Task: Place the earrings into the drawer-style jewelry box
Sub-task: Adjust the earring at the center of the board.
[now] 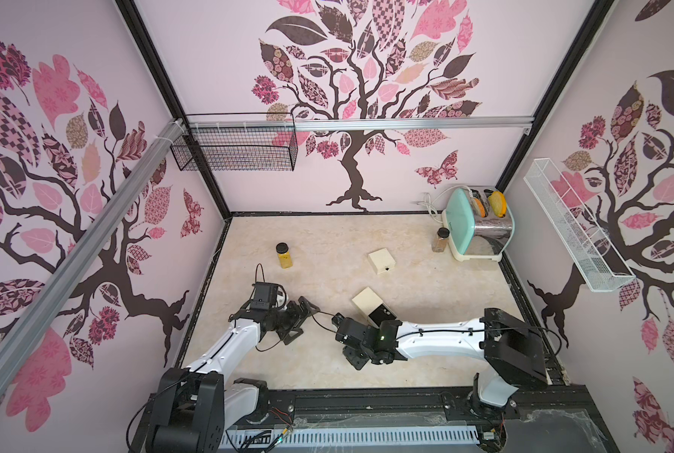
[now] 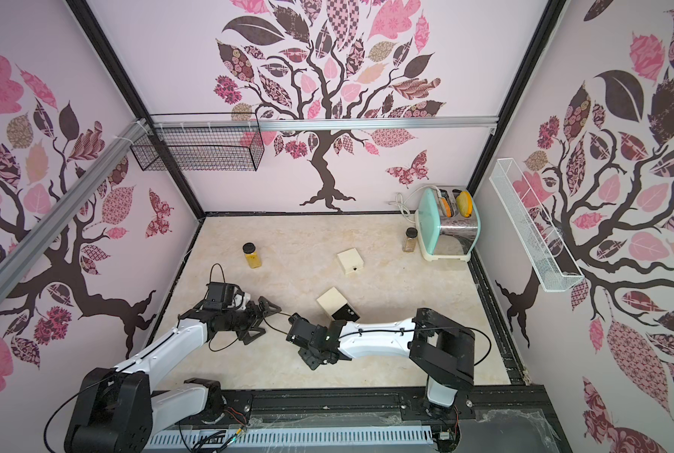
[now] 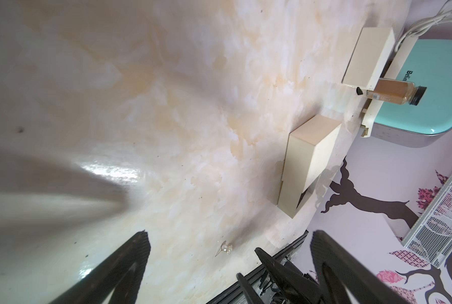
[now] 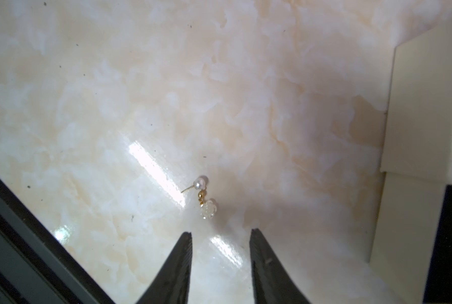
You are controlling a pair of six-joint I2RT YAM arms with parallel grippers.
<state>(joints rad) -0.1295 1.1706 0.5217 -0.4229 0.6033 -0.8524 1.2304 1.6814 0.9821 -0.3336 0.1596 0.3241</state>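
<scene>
**Right hand** [image 4: 221, 234]: fingers parted and gripping nothing, tips low over the marbled table [image 4: 88, 105]. One earring [image 4: 205, 200] lies flat on the table just beyond the tips. It has a thin wire post, a white pearl, a gold bead and a pale frosted ball.

**Left hand** [image 3: 230, 234]: spread wide and empty, pointed toward the same earring.

**Surroundings:** Near the right hand stands the cream jewelry box [image 1: 366, 300], its dark-lined drawer [image 1: 380, 315] pulled out. Farther off are a second cream box [image 1: 381, 261], a yellow-filled jar [image 1: 283, 255], a brown spice jar [image 1: 441, 240] and a mint toaster [image 1: 478, 223].
</scene>
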